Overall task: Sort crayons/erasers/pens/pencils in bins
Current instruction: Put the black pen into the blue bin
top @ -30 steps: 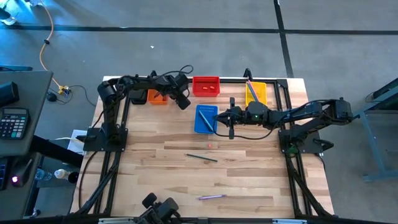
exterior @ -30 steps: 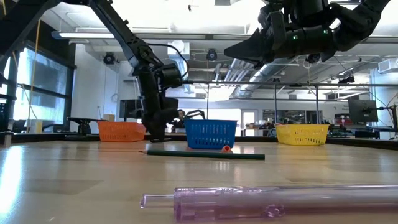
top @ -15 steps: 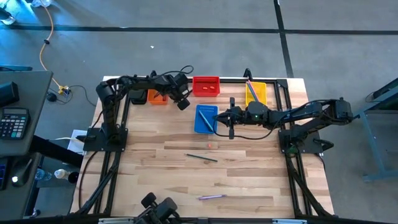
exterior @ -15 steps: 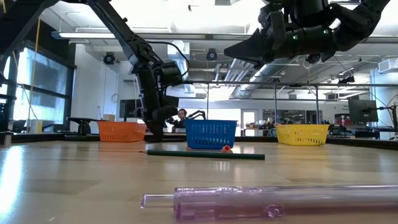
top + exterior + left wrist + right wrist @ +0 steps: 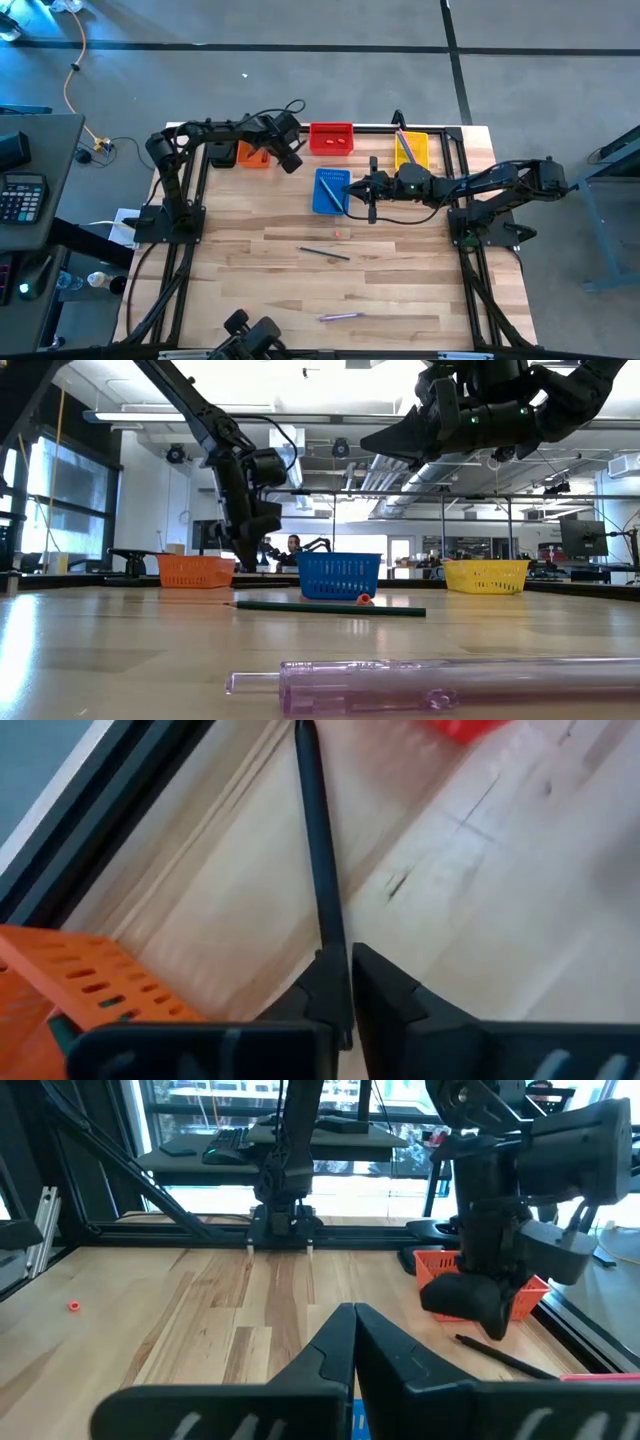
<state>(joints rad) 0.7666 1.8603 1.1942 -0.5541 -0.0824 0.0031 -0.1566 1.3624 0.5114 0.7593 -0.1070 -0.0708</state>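
Dark, stiff, featherlight pencil lies on the table below the left pincer by the orange bin; right pincer hovers closed, empty.

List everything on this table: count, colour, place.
orange bin: one, far edge, left
red bin: one, far edge, middle
yellow bin: one, far edge, right
blue bin: one, in front of the red bin
pens: count unclear, bright, in the yellow bin
purple pen: one, near edge
green pencil: one, mid-table
eraser: one, orange-red, between blue bin and green pencil
dark pencil: one, on the table below the left gripper
left gripper: shut, empty, above dark pencil, between the orange and red bins
right gripper: shut, empty, beside blue bin
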